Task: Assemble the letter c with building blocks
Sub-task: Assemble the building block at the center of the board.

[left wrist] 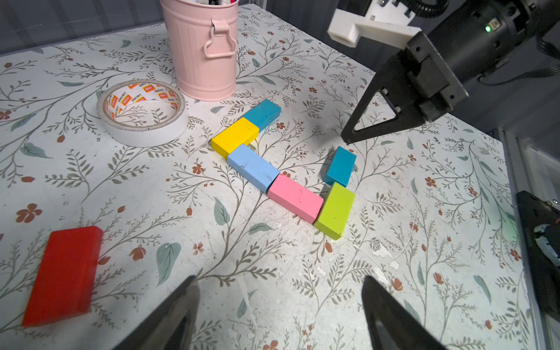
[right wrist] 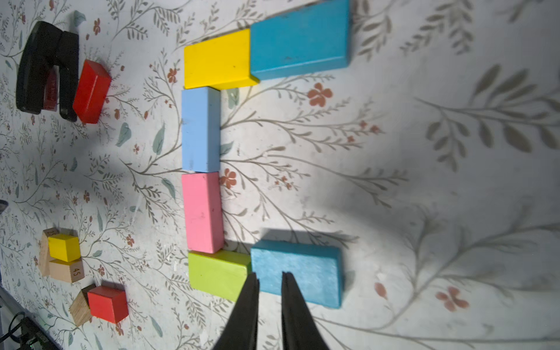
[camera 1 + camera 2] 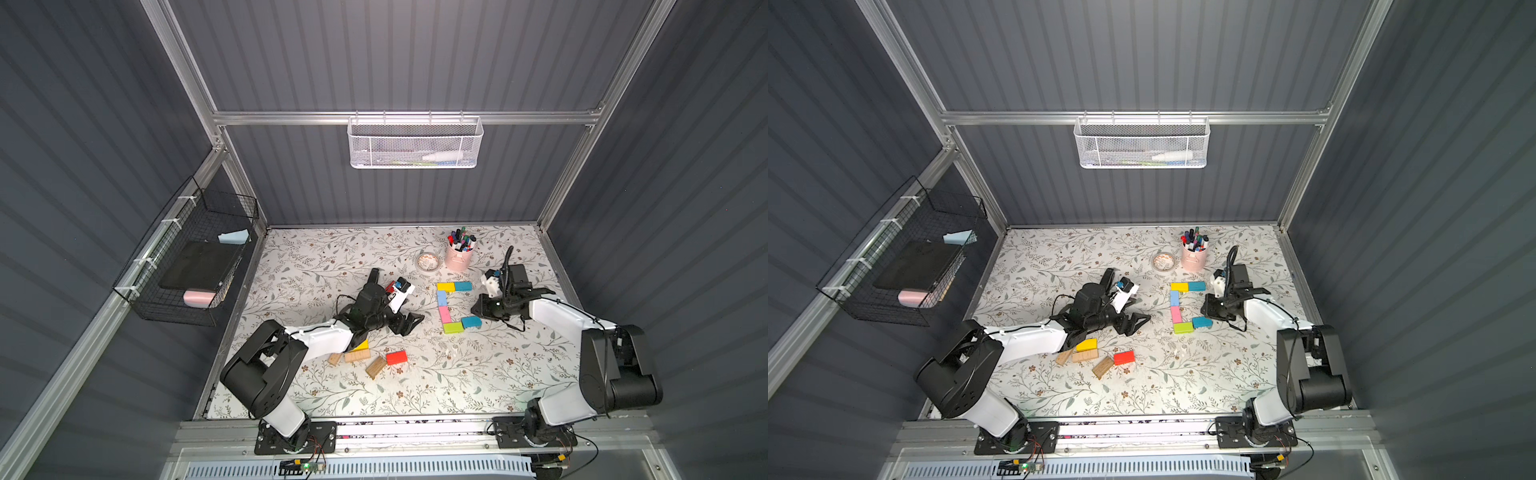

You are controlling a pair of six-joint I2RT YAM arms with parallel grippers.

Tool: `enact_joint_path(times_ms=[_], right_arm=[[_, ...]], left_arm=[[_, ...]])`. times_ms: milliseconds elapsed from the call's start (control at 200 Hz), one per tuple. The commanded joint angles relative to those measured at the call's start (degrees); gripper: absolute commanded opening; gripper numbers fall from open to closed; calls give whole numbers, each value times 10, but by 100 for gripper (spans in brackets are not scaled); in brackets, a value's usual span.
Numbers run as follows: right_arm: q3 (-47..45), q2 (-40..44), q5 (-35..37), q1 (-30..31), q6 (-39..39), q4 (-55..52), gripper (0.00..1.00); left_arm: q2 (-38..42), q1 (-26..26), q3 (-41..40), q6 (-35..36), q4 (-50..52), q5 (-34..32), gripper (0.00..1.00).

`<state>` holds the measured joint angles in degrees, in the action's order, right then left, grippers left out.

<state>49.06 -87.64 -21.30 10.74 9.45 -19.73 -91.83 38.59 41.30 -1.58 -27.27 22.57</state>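
Building blocks lie in a C on the table: teal [image 2: 300,42], yellow [image 2: 216,59], light blue [image 2: 200,128], pink [image 2: 202,212], lime green [image 2: 216,274] and a second teal block [image 2: 303,269], which sits slightly askew. My right gripper [image 2: 269,274] hovers at that teal block's near edge, its fingers almost together and nothing between them. Left of the C, my left gripper [image 1: 280,278] stands wide open and empty over bare table. Loose blocks lie near the left arm: red [image 3: 396,357], plain wood [image 3: 376,367] and yellow [image 3: 362,345].
A pink bucket of markers [image 3: 459,255] and a tape roll [image 3: 428,262] stand behind the C. A black stapler [image 2: 45,69] lies beside another red block [image 2: 91,91]. A white mesh basket [image 3: 415,143] hangs on the back wall and a black wire basket [image 3: 195,257] on the left wall.
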Motion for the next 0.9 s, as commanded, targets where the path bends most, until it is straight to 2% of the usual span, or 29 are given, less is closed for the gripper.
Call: enact_joint_path(times_ms=[0, 210, 896], right_arm=[[27, -30, 30, 17, 6, -7, 14], [53, -63, 70, 35, 14, -14, 0], [55, -94, 90, 50, 14, -45, 0]], left_arm=[[-8, -1, 17, -7, 14, 0, 82], [-5, -1, 14, -7, 15, -1, 82], [-1, -1, 16, -5, 21, 1, 82]])
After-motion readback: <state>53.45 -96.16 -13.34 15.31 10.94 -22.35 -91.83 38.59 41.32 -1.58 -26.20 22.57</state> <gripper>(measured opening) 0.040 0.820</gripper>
